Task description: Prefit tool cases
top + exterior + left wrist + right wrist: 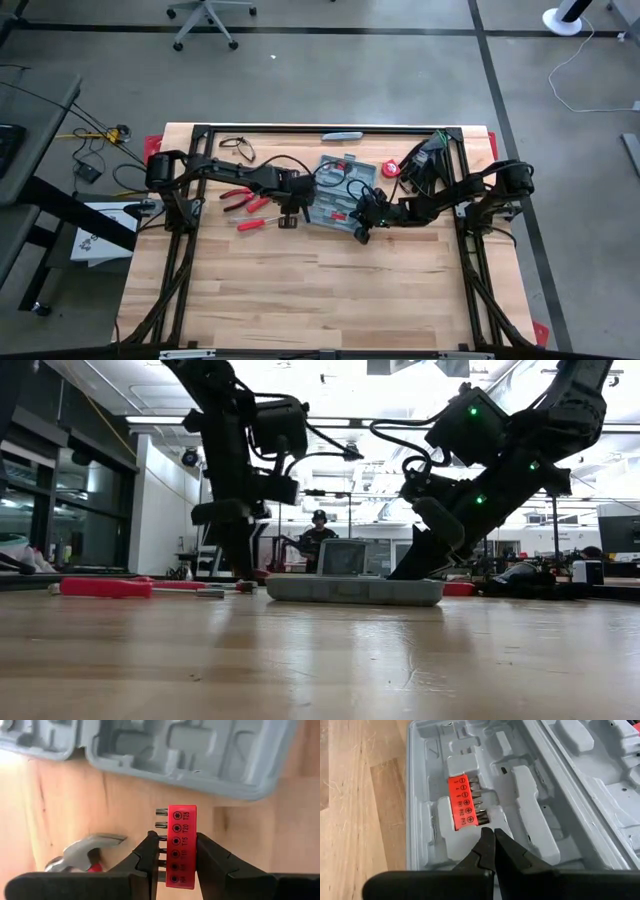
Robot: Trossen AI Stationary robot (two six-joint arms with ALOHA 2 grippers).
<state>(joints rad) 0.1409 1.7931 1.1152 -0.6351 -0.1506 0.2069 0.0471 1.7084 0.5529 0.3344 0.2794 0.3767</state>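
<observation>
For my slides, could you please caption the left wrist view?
Left gripper holds a red bit holder above the wooden table, beside the open tool case.

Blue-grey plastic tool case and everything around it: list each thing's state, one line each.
Blue-grey hinged plastic tool case: open, flat on the table.
Red bit holder with Torx bits: gripped by the left gripper, above the wood beside the case.
Red bit holder with screwdriver bits: seated in a case recess.
Right gripper: shut, empty, tips at that holder.
Red-handled pliers: lying loose on the table.
</observation>
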